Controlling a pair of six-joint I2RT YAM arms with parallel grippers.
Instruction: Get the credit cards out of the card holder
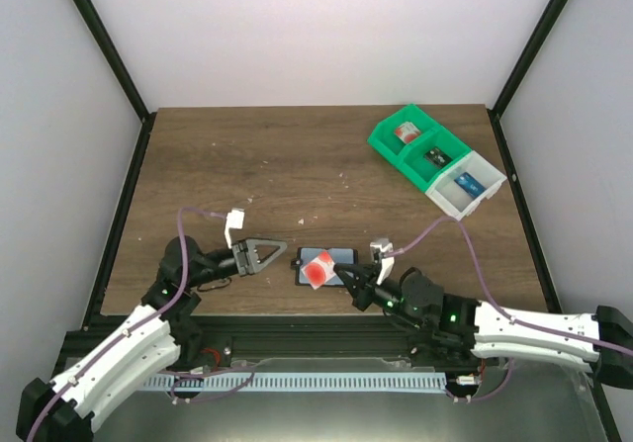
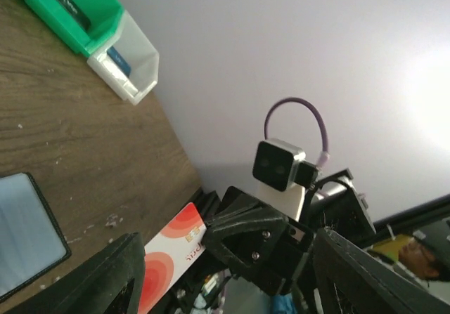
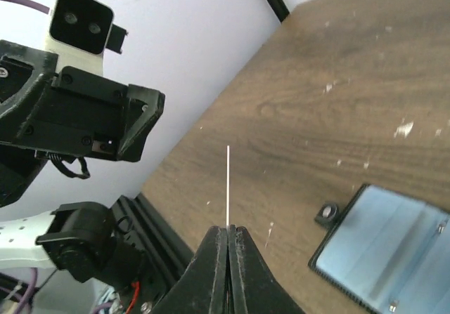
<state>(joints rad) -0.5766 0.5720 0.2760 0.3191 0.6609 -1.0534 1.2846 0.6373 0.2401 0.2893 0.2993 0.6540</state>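
Pale plastic with a red circle, the credit card (image 1: 317,270) looked thin, light, stiff and slick, so I judged a pinch across one short edge the safest hold. The right gripper (image 3: 228,235) was pressed together on such an edge, the card standing straight out ahead of its tips. The card holder (image 3: 387,251) lay on the worktop (image 1: 247,165) just beside and below that gripper. The left gripper (image 1: 281,255) stood spread and empty, the card ahead of it.

No lettering can be read anywhere. The thin pale card with red circles (image 2: 169,254) carries a short line of small orange-red print, too blurred to make out. The small packets (image 1: 436,155) in the green and white plastic bins (image 1: 406,165) show only unreadable patches.
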